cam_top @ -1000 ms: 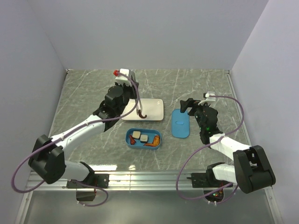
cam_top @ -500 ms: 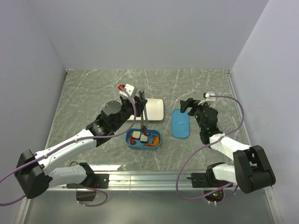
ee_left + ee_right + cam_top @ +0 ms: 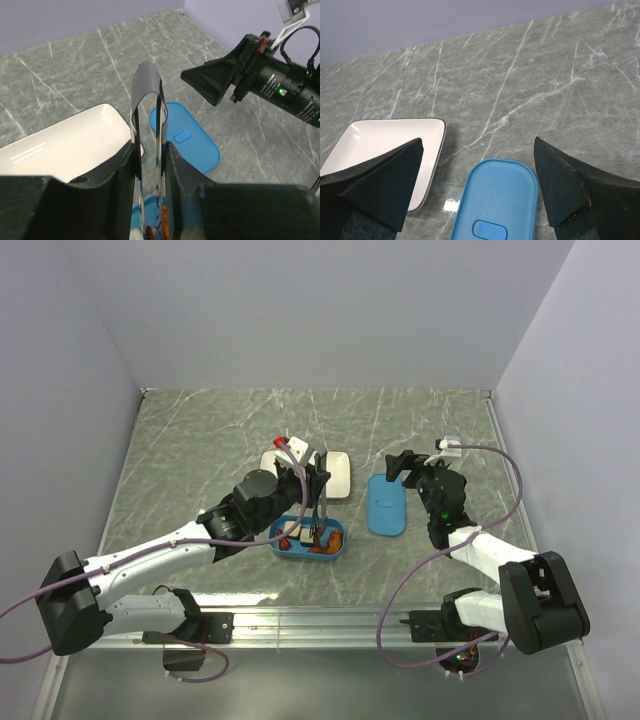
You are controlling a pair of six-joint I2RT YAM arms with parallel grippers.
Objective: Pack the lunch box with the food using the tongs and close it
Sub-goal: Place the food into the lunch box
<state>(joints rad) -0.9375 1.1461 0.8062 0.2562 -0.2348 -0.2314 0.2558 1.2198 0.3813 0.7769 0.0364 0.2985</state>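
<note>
The blue lunch box [image 3: 342,549] sits just in front of the white plate [image 3: 341,476], with orange-red and dark red food [image 3: 327,546] inside. My left gripper [image 3: 308,483] hangs over the box, shut on the tongs [image 3: 318,516], whose tips reach down into it. In the left wrist view the tongs' grey loop [image 3: 147,82] rises between my fingers [image 3: 175,162], and a dark red piece [image 3: 149,233] shows between the legs below. The blue lid [image 3: 386,505] lies flat to the right of the box. My right gripper [image 3: 404,468] hovers open just behind the lid [image 3: 496,200].
The white plate [image 3: 65,145] shows bare in both wrist views, its corner [image 3: 395,140] left of the lid. The left arm covers part of the plate from above. The marble table ends at walls at the back and both sides.
My left arm has come back from over the plate to above the box, carrying the tongs, and their tips now dip into the box. The right arm has not moved.
</note>
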